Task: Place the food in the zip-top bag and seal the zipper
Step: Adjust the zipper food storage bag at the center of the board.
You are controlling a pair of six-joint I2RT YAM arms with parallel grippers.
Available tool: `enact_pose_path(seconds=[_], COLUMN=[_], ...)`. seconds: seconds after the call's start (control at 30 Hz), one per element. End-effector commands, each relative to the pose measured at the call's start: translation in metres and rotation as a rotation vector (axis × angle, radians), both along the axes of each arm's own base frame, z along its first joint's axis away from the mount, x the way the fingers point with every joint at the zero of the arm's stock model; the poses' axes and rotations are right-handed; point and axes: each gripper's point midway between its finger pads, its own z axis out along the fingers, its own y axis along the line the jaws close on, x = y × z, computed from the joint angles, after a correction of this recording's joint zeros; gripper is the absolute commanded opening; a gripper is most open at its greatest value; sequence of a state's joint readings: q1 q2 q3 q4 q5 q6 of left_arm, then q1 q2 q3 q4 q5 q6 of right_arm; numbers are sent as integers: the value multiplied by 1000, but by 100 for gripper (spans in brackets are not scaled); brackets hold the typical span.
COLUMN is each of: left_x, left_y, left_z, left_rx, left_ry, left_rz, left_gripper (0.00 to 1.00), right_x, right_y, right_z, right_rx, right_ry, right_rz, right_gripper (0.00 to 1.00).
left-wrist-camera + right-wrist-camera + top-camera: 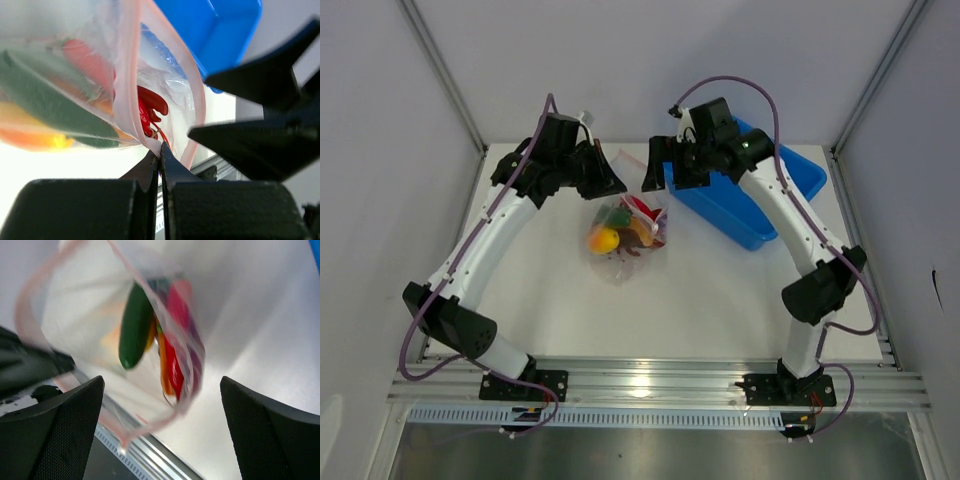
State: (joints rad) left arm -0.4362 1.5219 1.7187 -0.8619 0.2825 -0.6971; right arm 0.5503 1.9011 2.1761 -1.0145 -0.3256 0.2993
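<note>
The clear zip-top bag (625,238) hangs just above the table between my two grippers. It holds the food: a yellow-orange fruit (603,240), a green chili (134,325), a red chili (175,357) and an orange piece. My left gripper (160,152) is shut on the pink zipper (127,75) at one end of the bag's mouth; it also shows in the top view (608,183). The mouth gapes open in a loop. My right gripper (161,390) is wide open and empty, its fingers astride the far end of the bag without touching it; in the top view (660,180) it hovers by the bag's right corner.
A blue plastic bin (760,195) stands at the back right, right behind my right gripper; it also shows in the left wrist view (215,30). The aluminium rail of the arm bases (650,385) runs along the near edge. Grey walls close in the table at the back and sides.
</note>
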Motion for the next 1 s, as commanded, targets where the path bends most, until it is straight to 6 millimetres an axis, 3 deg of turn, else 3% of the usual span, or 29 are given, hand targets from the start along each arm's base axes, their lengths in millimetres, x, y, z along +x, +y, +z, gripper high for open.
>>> enact_pose_path(seconds=[0.0, 0.03, 0.17, 0.33, 0.43, 0.6, 0.97], left_x=[12, 16, 22, 24, 23, 22, 21], left_y=[3, 5, 5, 4, 5, 4, -1], left_z=[26, 21, 24, 27, 24, 22, 23], left_rx=[-34, -24, -47, -64, -61, -68, -89], left_ry=[-21, -7, 22, 32, 44, 55, 60], left_rz=[102, 121, 158, 176, 182, 179, 164], left_gripper=[1, 1, 1, 1, 1, 1, 0], right_x=[-3, -18, -35, -62, -67, -69, -70], right_y=[-24, -32, -42, -38, -28, -6, 18], right_z=[31, 21, 22, 1, -4, 9, -10], right_rx=[-4, -8, 73, 124, 120, 156, 98], right_ry=[-186, -184, -309, -315, -279, -240, -144], right_rz=[-54, -44, -44, 32, 59, 122, 141], right_gripper=[99, 99, 99, 100, 99, 91, 73])
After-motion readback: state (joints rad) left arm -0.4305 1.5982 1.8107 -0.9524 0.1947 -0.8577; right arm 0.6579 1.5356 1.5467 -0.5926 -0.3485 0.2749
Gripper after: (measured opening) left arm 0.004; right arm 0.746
